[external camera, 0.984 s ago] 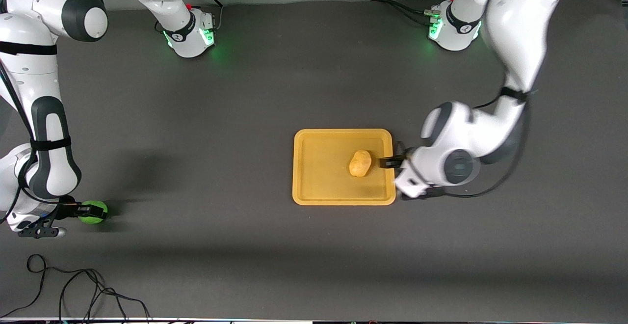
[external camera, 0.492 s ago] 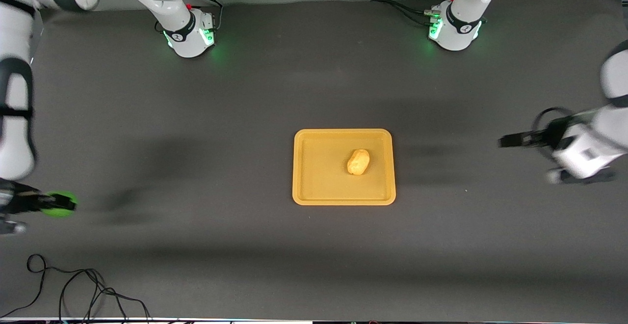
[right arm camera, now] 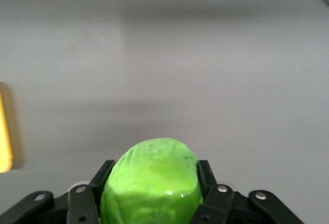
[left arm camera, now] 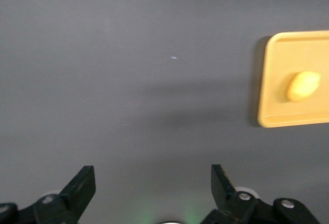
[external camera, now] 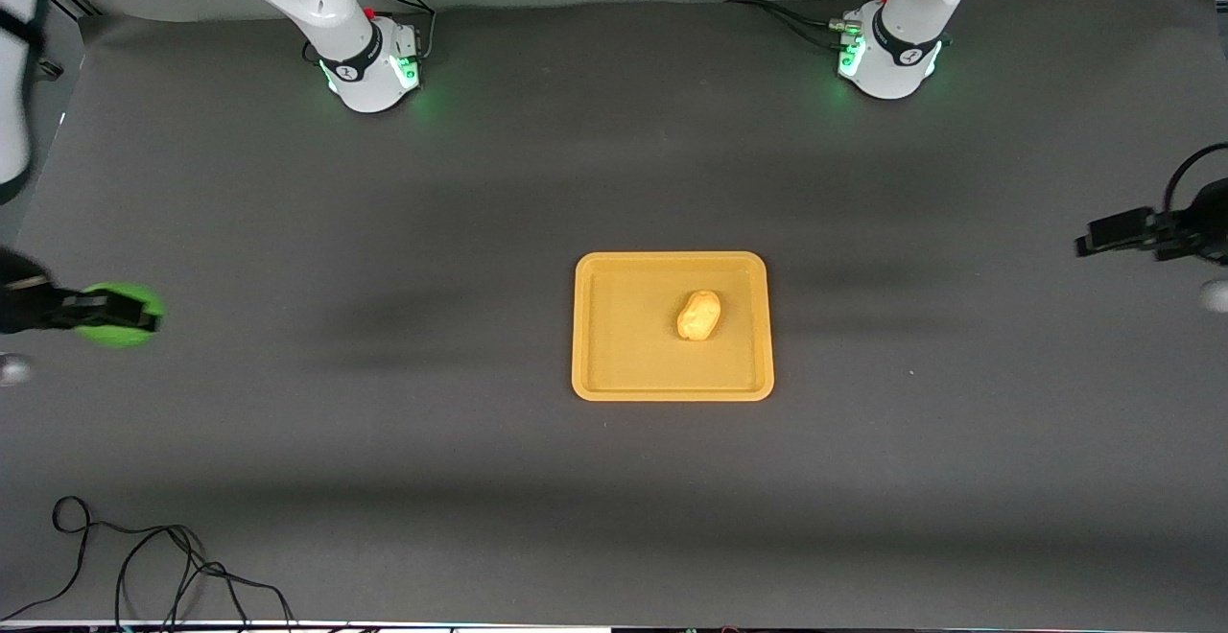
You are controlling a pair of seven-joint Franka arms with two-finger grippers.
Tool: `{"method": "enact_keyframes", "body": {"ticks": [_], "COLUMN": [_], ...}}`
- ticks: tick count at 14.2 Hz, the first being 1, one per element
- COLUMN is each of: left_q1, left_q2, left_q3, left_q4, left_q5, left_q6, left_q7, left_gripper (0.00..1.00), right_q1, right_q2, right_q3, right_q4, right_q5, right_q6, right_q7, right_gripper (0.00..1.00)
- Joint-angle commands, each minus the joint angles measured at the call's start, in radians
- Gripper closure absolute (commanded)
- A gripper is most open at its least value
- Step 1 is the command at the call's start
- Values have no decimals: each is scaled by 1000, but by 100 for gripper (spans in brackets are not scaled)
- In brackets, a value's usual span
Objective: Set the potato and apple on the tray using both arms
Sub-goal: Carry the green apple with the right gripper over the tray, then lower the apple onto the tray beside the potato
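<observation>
The yellow-tan potato [external camera: 698, 316] lies on the mustard-yellow tray [external camera: 614, 364] at the table's middle; both also show in the left wrist view, the potato [left arm camera: 303, 86] on the tray [left arm camera: 272, 80]. My right gripper [external camera: 115, 316] is shut on the bright green apple [external camera: 104, 329] and holds it in the air over the right arm's end of the table; the apple [right arm camera: 151, 180] fills the right wrist view between the fingers. My left gripper [external camera: 1089, 240] is open and empty, up over the left arm's end of the table, well away from the tray.
A black cable [external camera: 144, 566] lies looped on the mat near the front camera at the right arm's end. The two arm bases [external camera: 369, 62] glow green at the table's back edge. The tray's edge [right arm camera: 4, 136] shows in the right wrist view.
My left gripper has drawn back from the tray to the left arm's end. My right gripper has lifted the apple off the mat.
</observation>
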Motion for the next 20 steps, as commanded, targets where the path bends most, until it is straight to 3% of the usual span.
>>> {"method": "enact_keyframes", "body": {"ticks": [1, 3, 6, 8, 10, 13, 17, 20], "left_q1": [30, 29, 15, 9, -3, -19, -29, -33], "left_q2": [-95, -167, -193, -253, -233, -145, -132, -131], "left_q3": [-2, -2, -9, -12, -15, -19, -19, -19], "left_q4": [-39, -98, -118, -183, -167, -86, -84, -84], "left_q5": [33, 32, 33, 33, 33, 33, 35, 35], "left_q6": [20, 72, 111, 152, 148, 139, 102, 97], "left_q7": [77, 76, 41, 48, 53, 45, 42, 39], "left_gripper": [0, 0, 0, 0, 0, 0, 0, 0], "right_q1": [175, 292, 462, 556, 631, 720, 763, 766], "right_q2": [-19, -5, 65, 137, 226, 359, 530, 591], "right_q3": [-6, -4, -3, -3, -3, -3, -3, -4], "right_q4": [-24, -13, 30, 71, 120, 128, 122, 121], "right_q5": [-13, 12, 24, 23, 23, 20, 15, 14], "right_q6": [2, 33, 109, 148, 209, 370, 583, 642], "right_q7": [241, 425, 706, 870, 996, 1067, 1092, 1101], "right_gripper": [78, 78, 78, 78, 78, 78, 77, 76]}}
